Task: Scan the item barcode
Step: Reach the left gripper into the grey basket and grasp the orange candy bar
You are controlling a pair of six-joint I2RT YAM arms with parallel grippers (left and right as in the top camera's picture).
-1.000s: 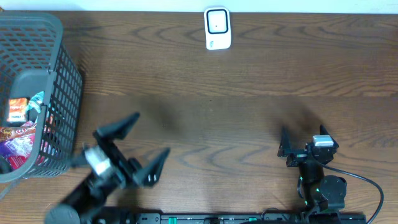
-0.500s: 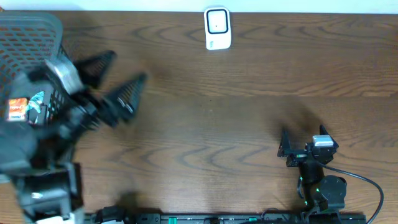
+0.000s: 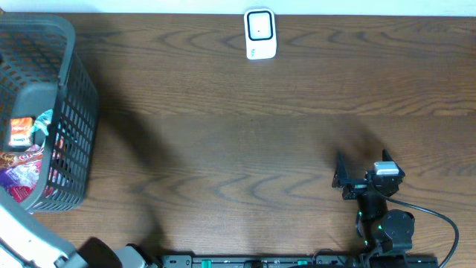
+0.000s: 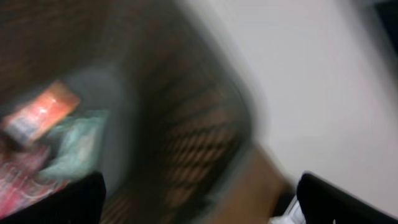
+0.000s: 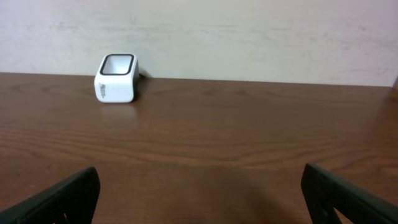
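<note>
Swinging clear, the left gripper has gone from the overhead shot: half a second back it hung at the basket's right side, and now only a pale link of the left arm shows in the bottom-left corner. The right arm hasn't budged.

Overhead first. The grey mesh basket stands at the left edge of the wooden table, and the goods are inside it: an orange packet against the left wall, and a red and purple packet just below it. The white scanner sits at the far edge, centre, well apart from the basket. The right gripper is parked low on the right, over bare wood.

Left wrist next, and it's a blur. Two dark fingertips fill the bottom corners, spread wide with nothing between them. Beyond them are the basket's mesh wall and a smear of orange, teal and red packaging inside.

Right wrist, nice and sharp. Both fingers sit far apart at the bottom corners, empty. The scanner stands far off to the upper left by the wall.
</note>
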